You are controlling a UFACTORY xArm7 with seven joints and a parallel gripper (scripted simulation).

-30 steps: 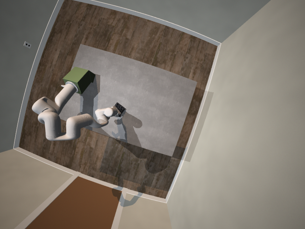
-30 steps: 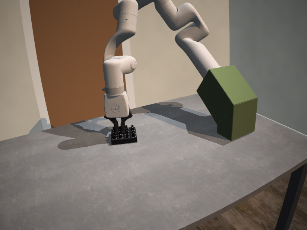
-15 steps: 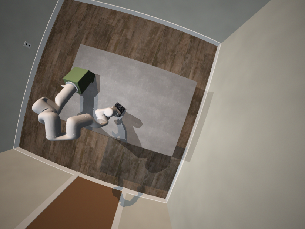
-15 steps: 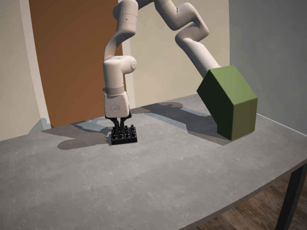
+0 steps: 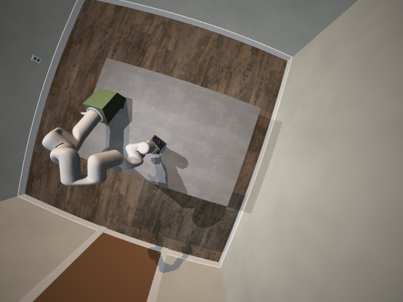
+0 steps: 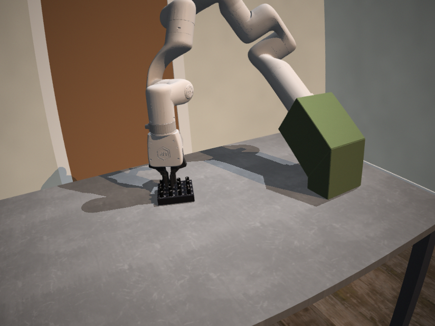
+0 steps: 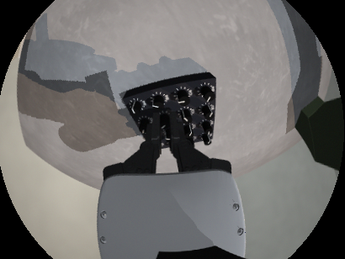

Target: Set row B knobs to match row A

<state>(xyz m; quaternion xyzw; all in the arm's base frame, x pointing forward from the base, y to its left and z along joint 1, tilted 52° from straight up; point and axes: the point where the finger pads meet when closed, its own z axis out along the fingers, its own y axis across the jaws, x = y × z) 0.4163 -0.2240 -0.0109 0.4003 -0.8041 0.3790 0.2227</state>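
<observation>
Wrist view shows the hand (image 7: 167, 137) lowered onto the knob box (image 7: 173, 108), its two dark fingers narrowed around a single knob (image 7: 164, 123) in the part of the box nearest the camera. Going by how close the fingers stand and where they sit on either side of that knob, the hand is pinching it. Which row and number this knob carries cannot be read here: the printed names and the white lines are too small, and the socket side is not visible.

From the exterior view the knob box (image 6: 175, 192) stands flat on the grey counter (image 6: 217, 252), near the counter's far left part and well apart from the green base block (image 6: 326, 143). The arm (image 6: 164, 105) comes straight down over it, with the wrist vertical.

Judged from this, the step in hand is the grasp of one knob, just before or at the start of a turn. The next move calls for a rotation of the wrist about the knob's own axis, with no sideways pull that could drag or tip the light box, and a stop once the white line meets the mark shown by the matching row A knob.
</observation>
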